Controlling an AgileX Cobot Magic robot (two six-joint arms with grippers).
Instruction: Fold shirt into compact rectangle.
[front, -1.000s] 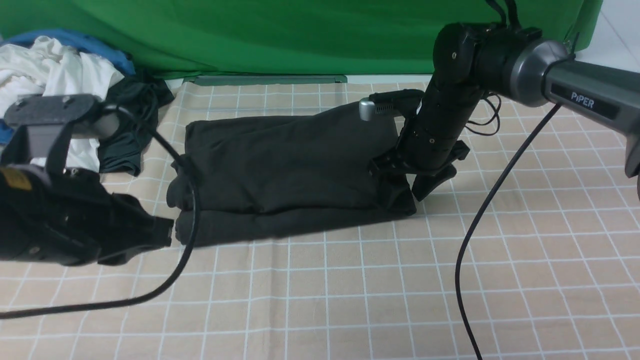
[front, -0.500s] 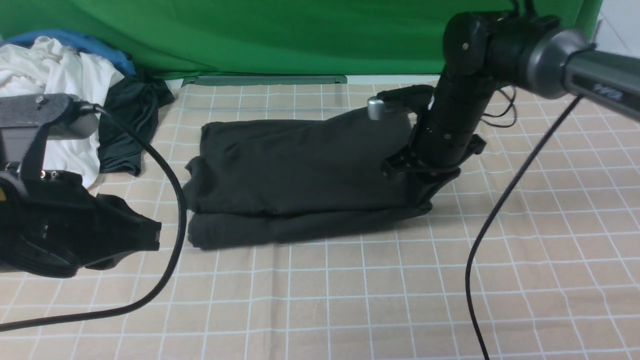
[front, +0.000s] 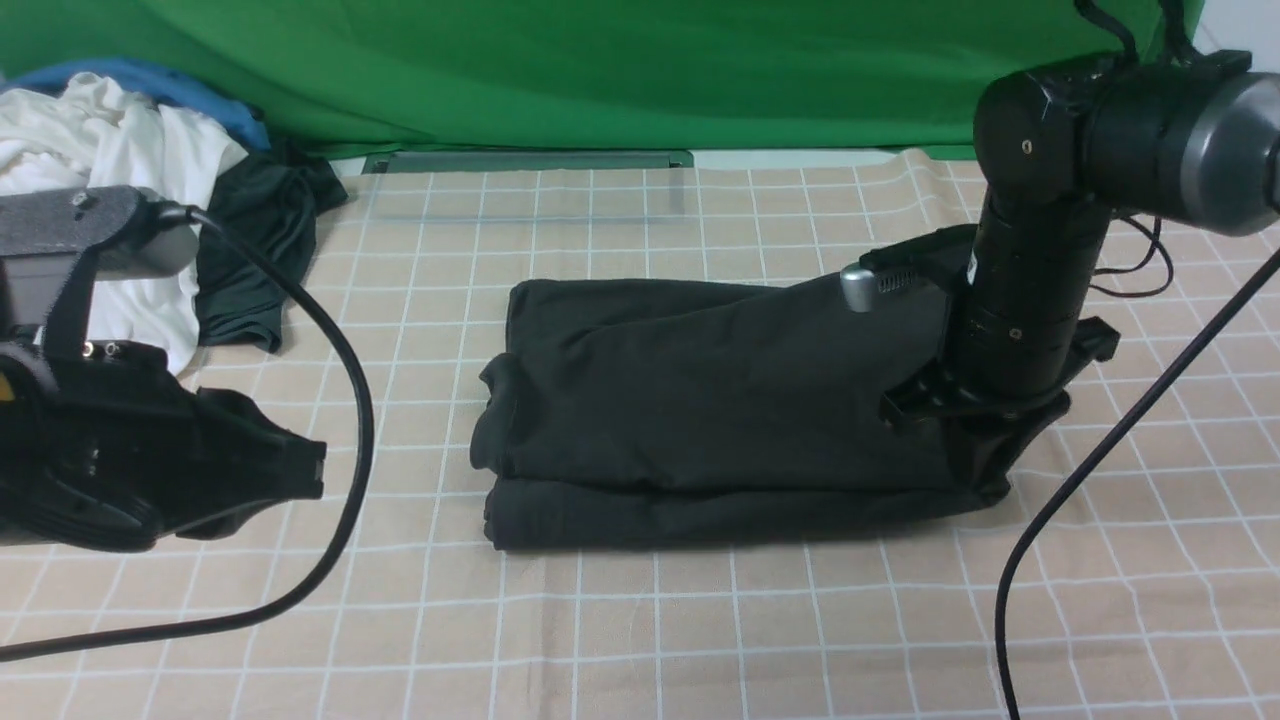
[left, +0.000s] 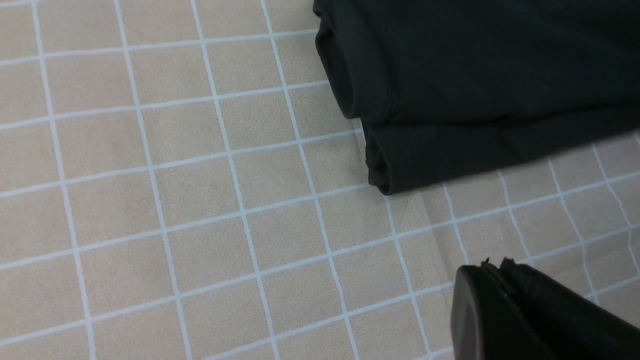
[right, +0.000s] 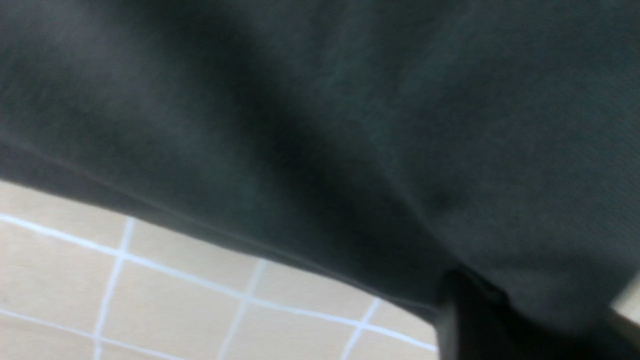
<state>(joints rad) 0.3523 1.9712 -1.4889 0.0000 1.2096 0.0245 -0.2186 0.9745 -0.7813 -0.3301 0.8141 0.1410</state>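
Folded shirt (front: 720, 400), long axis 9-to-3 o'clock; right gripper (front: 985, 465) pinches its 3 o'clock end; left gripper (front: 300, 470) closed, empty; clothes pile (front: 150, 170) at 10 o'clock.

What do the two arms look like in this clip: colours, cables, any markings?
Both arms are black. The right arm has cylindrical links, a grey metallic joint housing, a silver-tipped wrist camera and a thin black cable. The left arm carries a grey bracket, a yellow sticker and a thick black cable.

Black jointed arms (front: 1030, 300) with grey metal sleeves, small screws, trailing black cables (front: 340, 400), black claws.
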